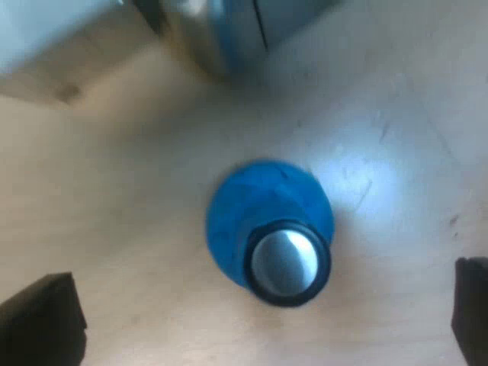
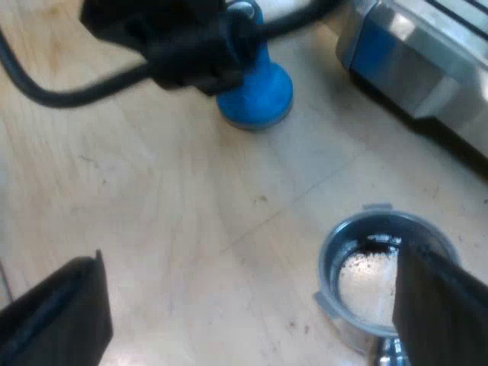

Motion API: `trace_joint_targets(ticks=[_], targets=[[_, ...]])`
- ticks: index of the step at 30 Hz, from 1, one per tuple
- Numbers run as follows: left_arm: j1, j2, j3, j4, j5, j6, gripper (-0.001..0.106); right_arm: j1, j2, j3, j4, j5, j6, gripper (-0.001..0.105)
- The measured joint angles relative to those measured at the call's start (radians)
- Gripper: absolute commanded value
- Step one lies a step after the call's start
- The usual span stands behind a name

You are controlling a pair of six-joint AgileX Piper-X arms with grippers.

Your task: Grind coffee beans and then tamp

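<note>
Spreading under both views, a pale wooden table is carrying every item of the task. The espresso machine, the largest body, is showing its brushed metal base with a blue reflection along one corner, and that base is also standing just beyond the tamper in the left wrist view.

The right gripper is hanging low over the table with its two black fingers spread wide and nothing between them. The left gripper is likewise standing wide open, its fingertips lying well apart on either side of the tamper and touching nothing. From the right wrist view, its dark bulk is hovering directly above the tamper.

The metal holder is lying loose on the table, near the machine and well apart from the tamper, its round basket facing upward. One right finger is overlapping its rim, and whether the two are touching cannot be told. The handle is hidden.

The blue tamper is standing upright on its broad base, its black-ringed metal top pointing at the left wrist camera.

A patchy layer of coffee grounds is sitting in the basket, darkest at the far rim.
</note>
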Motion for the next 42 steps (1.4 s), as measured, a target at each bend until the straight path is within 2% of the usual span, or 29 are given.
trace_joint_targets(ticks=[2, 5, 9, 12, 14, 15, 16, 18, 21, 22, 24, 28, 31, 34, 35, 37, 40, 42], targets=[[0.0, -0.048, -0.004, 0.0, -0.014, 0.0, 0.105, 0.0, -0.03, -0.05, 0.075, 0.0, 0.064, 0.077], [0.0, -0.176, -0.047, 0.027, -0.021, 0.0, 0.105, -0.008, -0.079, -0.104, 0.165, 0.004, 0.075, 0.077], [0.0, -0.222, -0.12, 0.085, -0.02, -0.014, 0.105, -0.043, -0.148, -0.148, 0.278, 0.026, 0.075, 0.077], [0.012, -0.224, -0.196, 0.103, -0.02, -0.062, 0.105, -0.104, -0.219, -0.169, 0.401, 0.043, 0.079, 0.077], [0.042, -0.224, -0.233, 0.103, 0.016, -0.089, 0.105, -0.149, -0.257, -0.176, 0.459, 0.044, 0.083, 0.077], [0.069, -0.224, -0.25, 0.103, 0.051, -0.094, 0.105, -0.192, -0.298, -0.179, 0.504, 0.044, 0.082, 0.077], [0.075, -0.224, -0.253, 0.103, 0.058, -0.094, 0.105, -0.239, -0.334, -0.182, 0.553, 0.046, 0.082, 0.077], [0.137, -0.227, -0.278, 0.103, 0.134, -0.103, 0.105, -0.304, -0.375, -0.182, 0.597, 0.045, 0.101, 0.077], [0.189, -0.227, -0.287, 0.108, 0.175, -0.107, 0.105, -0.419, -0.436, -0.182, 0.695, 0.021, 0.105, 0.077], [0.231, -0.227, -0.29, 0.113, 0.179, -0.112, 0.105, -0.488, -0.46, -0.182, 0.745, 0.013, 0.105, 0.077], [0.252, -0.227, -0.29, 0.12, 0.168, -0.116, 0.105, -0.575, -0.482, -0.182, 0.807, -0.007, 0.102, 0.077], [0.255, -0.227, -0.29, 0.133, 0.173, -0.118, 0.105, -0.797, -0.515, -0.182, 0.935, -0.069, 0.051, 0.077], [0.255, -0.227, -0.29, 0.151, 0.125, -0.118, 0.105, -0.934, -0.531, -0.182, 0.999, -0.09, -0.005, 0.077], [0.255, -0.227, -0.29, 0.179, 0.071, -0.098, 0.105, -0.995, -0.539, -0.182, 1.03, -0.091, -0.035, 0.077], [0.253, -0.227, -0.29, 0.189, 0.056, -0.096, 0.105, -1.065, -0.549, -0.182, 1.054, -0.089, -0.073, 0.077], [0.222, -0.235, -0.29, 0.219, -0.041, -0.085, 0.105, -1.126, -0.566, -0.182, 1.076, -0.094, -0.131, 0.077], [0.174, -0.27, -0.29, 0.231, -0.104, -0.074, 0.105, -1.202, -0.596, -0.182, 1.103, -0.091, -0.198, 0.077], [0.166, -0.301, -0.29, 0.231, -0.125, -0.074, 0.105, -1.21, -0.621, -0.182, 1.107, -0.089, -0.206, 0.077]])
